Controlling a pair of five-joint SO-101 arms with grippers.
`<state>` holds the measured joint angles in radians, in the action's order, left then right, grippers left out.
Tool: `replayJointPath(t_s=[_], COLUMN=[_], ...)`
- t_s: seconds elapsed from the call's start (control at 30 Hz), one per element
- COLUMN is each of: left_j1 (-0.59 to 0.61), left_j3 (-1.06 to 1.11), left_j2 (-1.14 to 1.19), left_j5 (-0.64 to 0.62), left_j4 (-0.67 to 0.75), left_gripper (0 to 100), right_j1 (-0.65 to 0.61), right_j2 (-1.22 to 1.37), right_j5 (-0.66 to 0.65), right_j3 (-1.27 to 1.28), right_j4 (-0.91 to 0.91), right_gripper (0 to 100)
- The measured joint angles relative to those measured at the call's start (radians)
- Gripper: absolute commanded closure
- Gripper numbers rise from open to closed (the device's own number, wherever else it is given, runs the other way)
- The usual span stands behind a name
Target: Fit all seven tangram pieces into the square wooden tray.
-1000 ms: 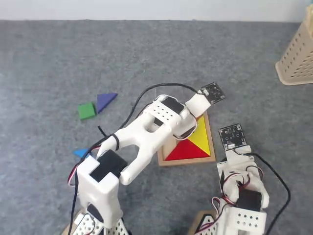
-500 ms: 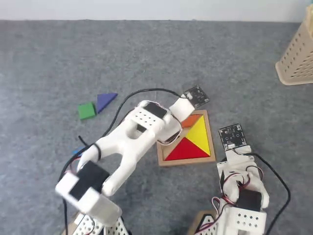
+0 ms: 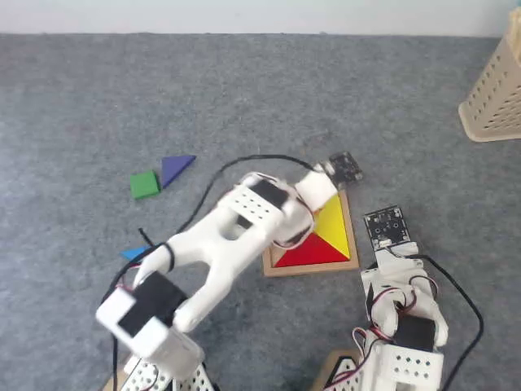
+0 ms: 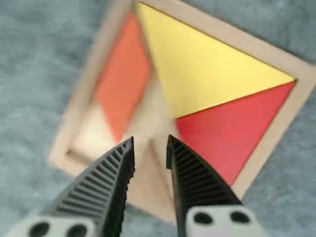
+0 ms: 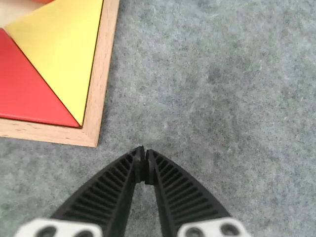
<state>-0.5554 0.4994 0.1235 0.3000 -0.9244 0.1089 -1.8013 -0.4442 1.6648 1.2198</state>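
Had my left arm (image 3: 236, 236) stretched over the wooden tray (image 3: 326, 265), its left gripper (image 4: 148, 145) a bit spread and empty above the bare corner by the orange piece (image 4: 123, 79), right gripper (image 5: 144, 165) pressed together over the worktop (image 5: 222, 74) beside the tray.

A grey, felt-like carpet (image 3: 391, 98) covers the whole work surface, evenly lit with soft shadows. Along the far edge runs a narrow strip of pale wall (image 3: 244, 15). At the far right stands a cream plastic container (image 3: 496, 90) with rows of small holes, cut off by the edge.
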Motion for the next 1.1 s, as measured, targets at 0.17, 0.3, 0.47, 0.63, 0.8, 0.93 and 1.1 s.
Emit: replayJointPath(t_s=[0.17,0.3,0.47,0.63,0.8,0.93,1.1], left_j1=[0.021,0.064,0.084,0.123,0.193,0.204,0.209], left_j3=[-0.02,-0.021,-0.021,-0.025,-0.028,-0.028,-0.031], left_j2=[0.021,0.031,0.031,0.029,0.029,0.031,0.031], left_j5=[0.005,0.04,0.071,0.083,0.106,0.109,0.109], left_j4=[0.0,0.0,0.002,0.002,0.017,0.018,0.02], left_gripper=[90,90,90,90,90,90,90], right_j1=[0.0,0.0,0.0,0.0,0.0,0.0,0.0], right_j2=[0.0,0.0,0.0,0.0,0.0,0.0,0.0], right_j5=[0.0,0.0,0.0,0.0,0.0,0.0,0.0], right_j3=[0.0,0.0,0.0,0.0,0.0,0.0,0.0], right_j4=[0.0,0.0,0.0,0.0,0.0,0.0,0.0], right_gripper=[99.1,99.0,99.0,99.1,99.1,99.1,99.1])
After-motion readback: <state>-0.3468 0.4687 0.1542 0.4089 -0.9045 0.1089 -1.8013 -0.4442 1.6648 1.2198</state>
